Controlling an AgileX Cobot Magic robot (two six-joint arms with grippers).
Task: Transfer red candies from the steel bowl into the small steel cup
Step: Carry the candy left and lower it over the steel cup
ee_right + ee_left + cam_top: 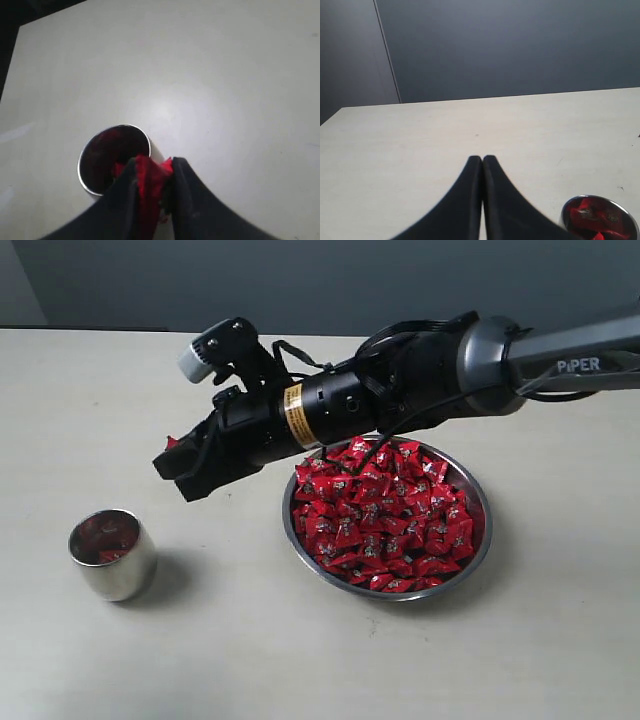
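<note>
My right jaws pinch a red candy (148, 180) in the air, near the small steel cup (125, 575) on the worktop (300, 660). My left jaws are pressed together. Many more red candies (385, 515) fill the steel bowl (405, 598) nearby

The exterior view looks down over the whole counter (300, 660); both closer wrist views share the small steel cup (116, 576).

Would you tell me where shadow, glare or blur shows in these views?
Exterior view: the small steel cup casts a soft shadow rightward on the table. Left wrist view: the shut left tool is blurred. Right wrist view: pale glare on the table; the right tool and its red candy are blurred.
</note>
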